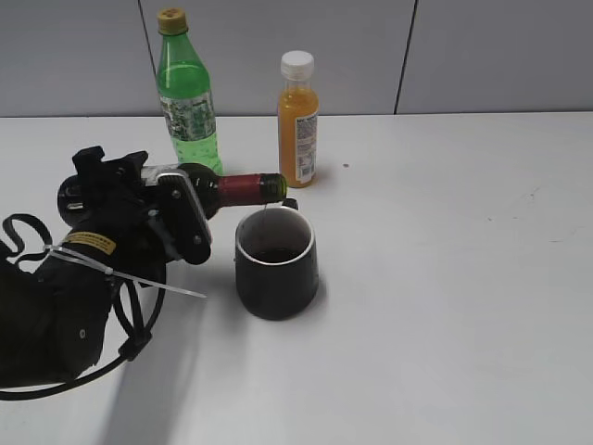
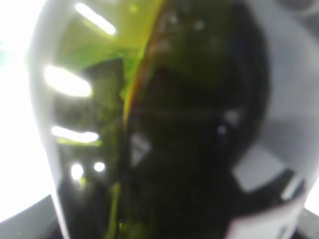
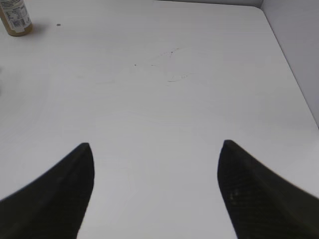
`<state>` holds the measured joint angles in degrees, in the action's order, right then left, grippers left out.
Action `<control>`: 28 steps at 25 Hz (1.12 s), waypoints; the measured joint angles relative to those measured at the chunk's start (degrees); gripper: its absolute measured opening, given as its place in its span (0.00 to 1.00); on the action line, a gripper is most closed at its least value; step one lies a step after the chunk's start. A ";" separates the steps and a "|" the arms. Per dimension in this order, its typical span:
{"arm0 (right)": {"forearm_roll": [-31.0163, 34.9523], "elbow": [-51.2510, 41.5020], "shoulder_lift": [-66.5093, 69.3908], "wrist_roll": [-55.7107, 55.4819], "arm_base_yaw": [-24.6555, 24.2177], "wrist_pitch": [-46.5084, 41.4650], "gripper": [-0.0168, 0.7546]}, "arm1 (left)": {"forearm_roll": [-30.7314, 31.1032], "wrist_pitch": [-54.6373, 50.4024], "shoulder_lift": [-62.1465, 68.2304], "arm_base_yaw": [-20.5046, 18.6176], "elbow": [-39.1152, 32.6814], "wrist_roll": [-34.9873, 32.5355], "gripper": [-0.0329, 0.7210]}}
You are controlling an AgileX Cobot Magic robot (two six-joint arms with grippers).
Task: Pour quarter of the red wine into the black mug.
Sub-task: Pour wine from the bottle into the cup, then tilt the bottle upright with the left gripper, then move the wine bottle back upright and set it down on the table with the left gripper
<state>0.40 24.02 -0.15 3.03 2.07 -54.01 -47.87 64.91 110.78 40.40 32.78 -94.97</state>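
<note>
Exterior slants down; wrists close.

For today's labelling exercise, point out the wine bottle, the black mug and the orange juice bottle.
wine bottle (image 1: 243, 188), exterior view, red foil neck
black mug (image 1: 278, 284), exterior view, outer wall
orange juice bottle (image 1: 298, 130), exterior view, body

your right gripper hangs over the white table, its two dark fingers spread wide apart with nothing between them. an orange juice bottle stands at the far left corner, faint scuffs marking the tabletop.
</note>
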 joint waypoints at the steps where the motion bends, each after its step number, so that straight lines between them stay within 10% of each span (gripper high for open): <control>1: 0.00 0.00 0.00 0.00 0.00 0.00 0.78 | 0.04 0.00 0.00 0.00 0.00 1.83 0.77; 10: 0.00 0.00 0.00 0.00 0.00 0.00 0.78 | 1.71 0.00 0.00 0.00 0.00 23.43 0.77; 19: 0.00 0.00 0.00 0.00 0.00 0.00 0.78 | 2.33 0.00 0.00 -1.12 0.00 62.01 0.77; 28: 0.00 0.00 0.00 0.00 0.00 0.00 0.78 | 13.79 0.00 0.00 -12.44 0.00 86.84 0.77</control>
<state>0.40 24.02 -0.15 3.03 2.07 -54.01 -34.09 64.91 110.78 27.97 32.78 -8.13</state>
